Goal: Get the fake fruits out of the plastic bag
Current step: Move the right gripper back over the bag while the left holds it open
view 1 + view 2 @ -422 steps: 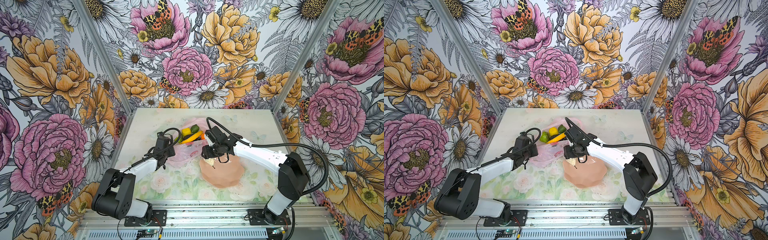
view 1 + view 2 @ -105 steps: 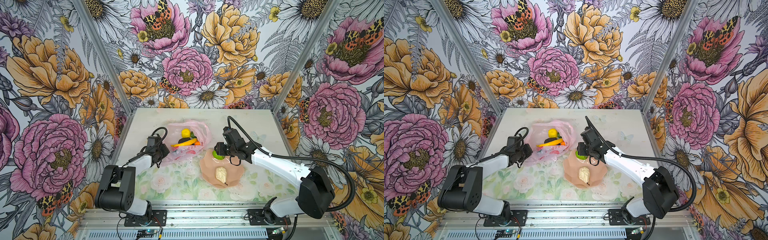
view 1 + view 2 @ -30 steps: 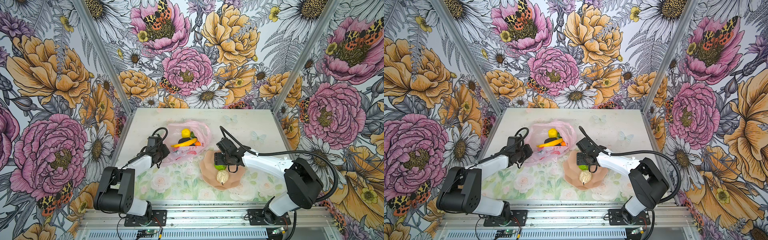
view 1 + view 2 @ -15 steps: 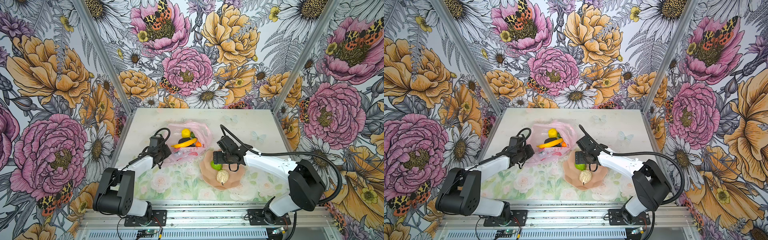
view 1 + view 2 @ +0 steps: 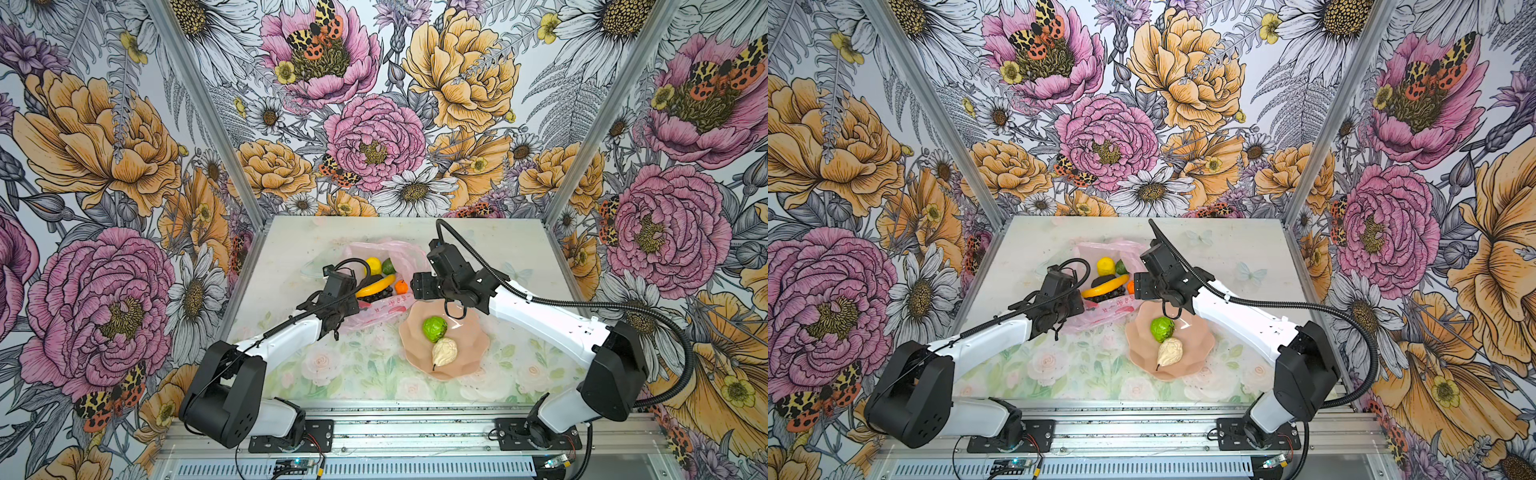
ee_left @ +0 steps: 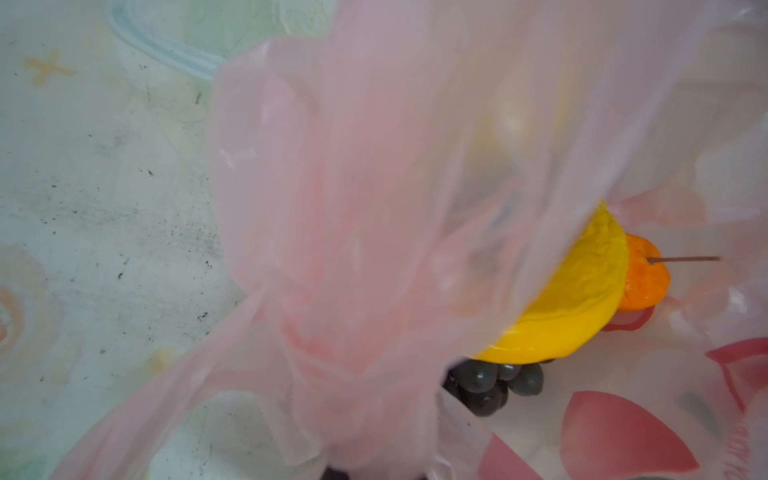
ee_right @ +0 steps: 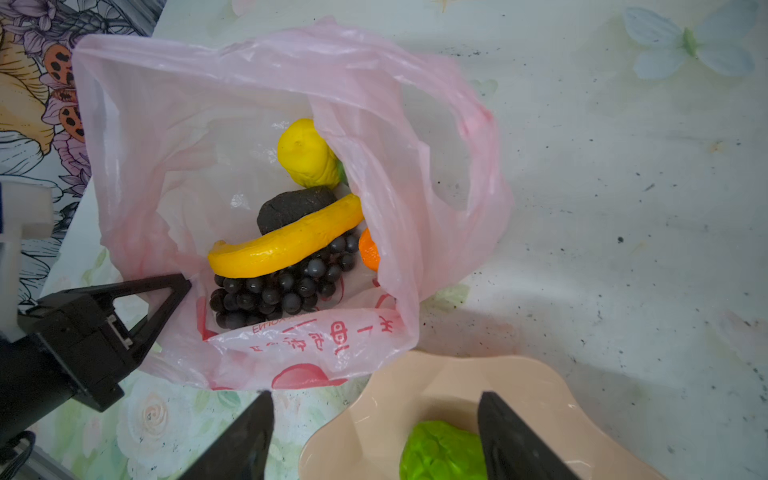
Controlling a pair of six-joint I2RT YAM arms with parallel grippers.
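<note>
The pale pink plastic bag (image 5: pixel 386 309) (image 5: pixel 1106 312) (image 7: pixel 291 79) (image 6: pixel 374 199) lies open on the table. Inside it are a banana (image 7: pixel 286 245) (image 5: pixel 376 284), a lemon (image 7: pixel 307 153), dark grapes (image 7: pixel 274 291) (image 6: pixel 486 384), a blackish piece (image 7: pixel 295 205) and a tangerine (image 6: pixel 644 282). My left gripper (image 5: pixel 356 303) (image 7: pixel 178 286) is shut on the bag's near left edge. A lime-green fruit (image 5: pixel 434 328) (image 7: pixel 442 453) and a cream pear (image 5: pixel 444 352) lie on the peach plate (image 5: pixel 469 353) (image 7: pixel 478 382). My right gripper (image 5: pixel 415 291) (image 7: pixel 374 395) hangs open and empty over the plate's rim, beside the bag.
The floral table (image 5: pixel 519 257) runs to the right of the bag and plate. Metal frame posts and patterned walls close in the back and sides. A rail (image 5: pixel 395 419) lines the front edge.
My right gripper has left the lime-green fruit on the plate and drawn back toward the bag. The left gripper has shifted slightly right, still holding the bag.
</note>
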